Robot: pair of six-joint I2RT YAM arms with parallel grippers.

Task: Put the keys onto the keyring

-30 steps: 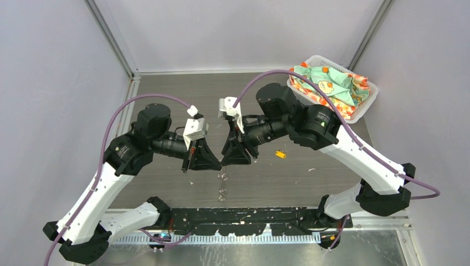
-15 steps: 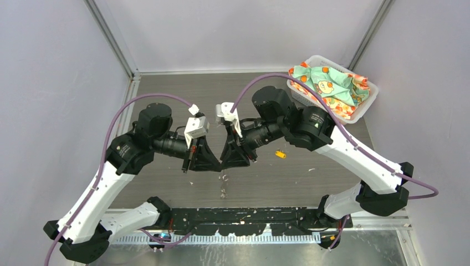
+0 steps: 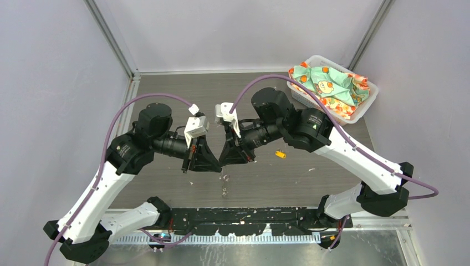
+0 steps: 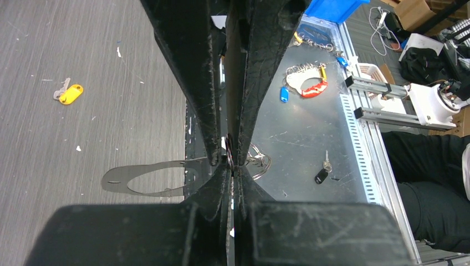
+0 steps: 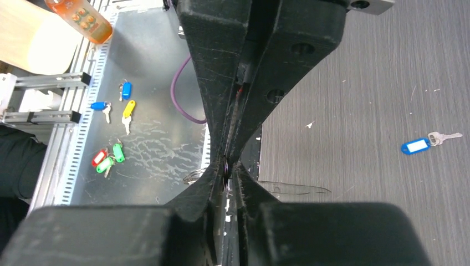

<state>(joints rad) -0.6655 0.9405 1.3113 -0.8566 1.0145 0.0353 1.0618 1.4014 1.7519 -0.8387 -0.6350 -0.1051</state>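
**Both arms on the keyring (image 4: 228, 155); both keys loose on the table (image 3: 166, 88)**

1. Left gripper (image 4: 230, 167): jaws fully closed, tips pinching the thin dark rim of the keyring. It points right, toward the middle of the table.

2. Keyring: held clear of the table between the two arms, near the table's near edge. The left wrist view shows its flat face with a large oval opening, with a short arc of wire standing out on the near side of the fingertips. The overhead view does not show its full outline.

3. Blue key (image 5: 421, 145): flat on the table on the far side of the meeting fingertips, apart from the keyring. Not threaded.

4. Right gripper (image 5: 227, 176): points left and meets the left gripper tip to tip. Its jaws are drawn in to a narrow slit, with the rim of the keyring caught between the tips.

5. Yellow key (image 3: 281, 154): flat on the table to the right of the right gripper, just off its wrist, well apart from the keyring. Not threaded.

6. White basket (image 3: 318, 57): far right corner, filled with patterned cloth (image 3: 327, 83).
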